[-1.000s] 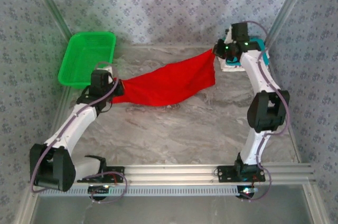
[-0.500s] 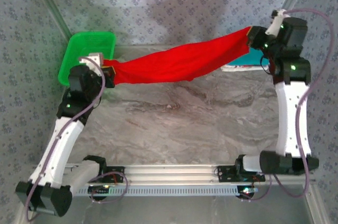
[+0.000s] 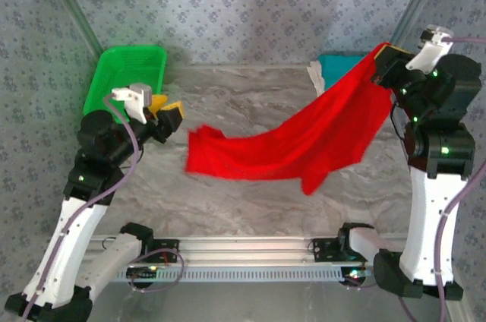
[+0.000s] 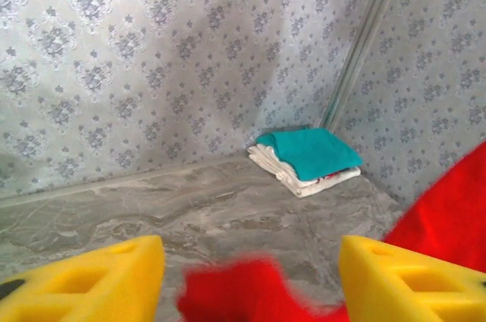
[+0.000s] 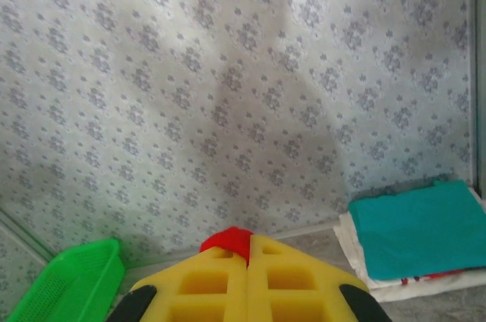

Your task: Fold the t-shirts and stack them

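The red t-shirt [image 3: 304,140] hangs in the air in the top view, slanting from high at the right down to a loose left end [image 3: 199,147] above the table. My right gripper [image 3: 380,60] is shut on its upper corner; in the right wrist view a tuft of red cloth [image 5: 228,238] pokes out between the closed yellow fingers [image 5: 205,284]. My left gripper [image 3: 171,115] is open, just left of the loose end and apart from it. A blurred red edge [image 4: 235,292] shows between its spread fingers [image 4: 91,280]. The teal t-shirt [image 3: 338,62] lies folded on the whitish one [image 4: 292,178] in the back right corner.
A green mesh basket [image 3: 125,83] stands at the back left against the wall. Patterned walls close the table on three sides. The marble tabletop [image 3: 250,208] lies bare between the arms. The folded stack [image 5: 414,227] sits just behind the right arm.
My left gripper has opened and let go of the red t-shirt's left end, which has dropped away to the right. The right arm has swung right and forward, still holding its corner.
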Robot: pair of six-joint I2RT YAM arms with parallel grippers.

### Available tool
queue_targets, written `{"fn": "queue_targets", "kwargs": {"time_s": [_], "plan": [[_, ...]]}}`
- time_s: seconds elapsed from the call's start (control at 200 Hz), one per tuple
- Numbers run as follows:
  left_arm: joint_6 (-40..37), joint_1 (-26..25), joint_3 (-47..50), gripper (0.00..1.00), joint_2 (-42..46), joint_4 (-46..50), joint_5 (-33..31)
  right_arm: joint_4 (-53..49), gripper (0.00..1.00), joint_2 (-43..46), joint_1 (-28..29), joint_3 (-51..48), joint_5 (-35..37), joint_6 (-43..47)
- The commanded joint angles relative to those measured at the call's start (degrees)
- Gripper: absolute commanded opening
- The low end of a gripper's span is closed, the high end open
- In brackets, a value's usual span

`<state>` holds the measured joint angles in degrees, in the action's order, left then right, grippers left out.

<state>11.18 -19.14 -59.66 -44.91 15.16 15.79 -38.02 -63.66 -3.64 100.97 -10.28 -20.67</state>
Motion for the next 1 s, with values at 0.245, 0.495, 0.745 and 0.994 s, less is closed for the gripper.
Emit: {"fn": "queue_targets", "kwargs": {"time_s": [0.245, 0.495, 0.745, 0.994], "plan": [[-1.1, -3.9, 11.0, 0.62, -16.5, -5.8, 3.1, 5.3, 0.0, -9.5, -0.5, -13.9, -1.0, -3.6], [3.9, -20.7, 17.1, 0.76, -33.0, -16.9, 1.0, 4.5, 0.0, -13.0, -2.1, -17.4, 3.2, -3.6], [3.5, -27.8, 5.9, 0.76, -51.6, -22.9, 4.9, 7.5, 0.0, -11.9, -2.6, -20.5, 3.6, -5.3], [2.2, -31.2, -4.5, 0.67, -61.5, -21.8, 8.6, 6.9, 0.0, -11.1, -3.3, -22.3, 3.1, -5.2]]}}
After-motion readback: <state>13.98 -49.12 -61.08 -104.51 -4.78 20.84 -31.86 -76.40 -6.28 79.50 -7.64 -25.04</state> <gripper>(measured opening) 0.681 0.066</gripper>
